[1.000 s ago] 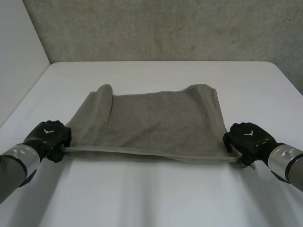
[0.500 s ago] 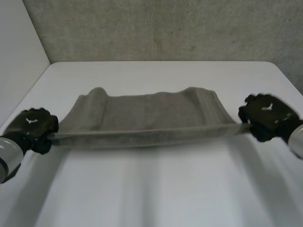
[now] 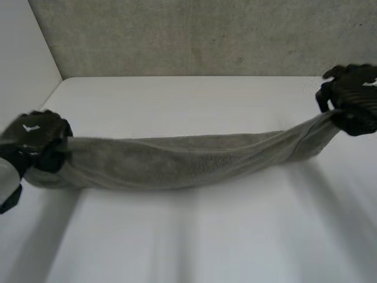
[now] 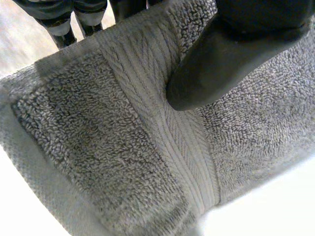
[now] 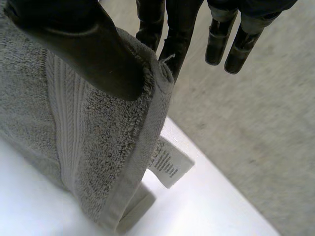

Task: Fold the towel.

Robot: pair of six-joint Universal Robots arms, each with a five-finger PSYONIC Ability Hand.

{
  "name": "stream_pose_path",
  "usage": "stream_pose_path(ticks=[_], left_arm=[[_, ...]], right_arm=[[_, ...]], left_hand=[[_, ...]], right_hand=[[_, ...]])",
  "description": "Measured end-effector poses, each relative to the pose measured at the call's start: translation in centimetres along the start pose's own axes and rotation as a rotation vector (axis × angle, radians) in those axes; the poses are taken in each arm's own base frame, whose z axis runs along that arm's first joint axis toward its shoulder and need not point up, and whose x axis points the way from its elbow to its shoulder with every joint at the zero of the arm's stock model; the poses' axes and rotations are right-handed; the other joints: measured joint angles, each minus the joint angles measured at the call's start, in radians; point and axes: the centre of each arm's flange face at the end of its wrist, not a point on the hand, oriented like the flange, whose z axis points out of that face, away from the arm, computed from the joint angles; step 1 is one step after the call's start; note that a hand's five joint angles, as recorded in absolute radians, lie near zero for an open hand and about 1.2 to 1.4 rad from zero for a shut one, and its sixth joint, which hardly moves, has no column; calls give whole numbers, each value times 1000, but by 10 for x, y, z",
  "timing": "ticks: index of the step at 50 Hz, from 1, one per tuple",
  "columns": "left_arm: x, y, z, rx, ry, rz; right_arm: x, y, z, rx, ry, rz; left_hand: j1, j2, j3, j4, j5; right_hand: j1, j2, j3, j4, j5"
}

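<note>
Towel hangs stretched over table; left hand pinches one end between thumb and fingers, and right hand pinches the other end.

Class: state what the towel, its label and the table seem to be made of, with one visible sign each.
Towel: grey looped terry, probably cotton; fuzzy pile with a flat woven band. Label: thin white fabric, woven or printed, with small text. Table: smooth white hard surface, perhaps laminate; even and grainless.

Bare test lab, white table, concrete wall
</note>
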Motion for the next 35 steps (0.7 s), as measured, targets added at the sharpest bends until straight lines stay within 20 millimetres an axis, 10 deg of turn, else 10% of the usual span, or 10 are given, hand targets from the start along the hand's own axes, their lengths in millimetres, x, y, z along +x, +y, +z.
stream_pose_path(ticks=[20,35], left_arm=[[7,39,141,-100,95,8],[7,46,193,87,51,50]], right_arm=[[-21,69,130,-24,43,-117],[-13,108,183,-34,167,-163]], left_hand=[[0,2,0,0,0],[0,3,0,0,0]], right_hand=[[0,0,0,0,1],[0,0,0,0,1]])
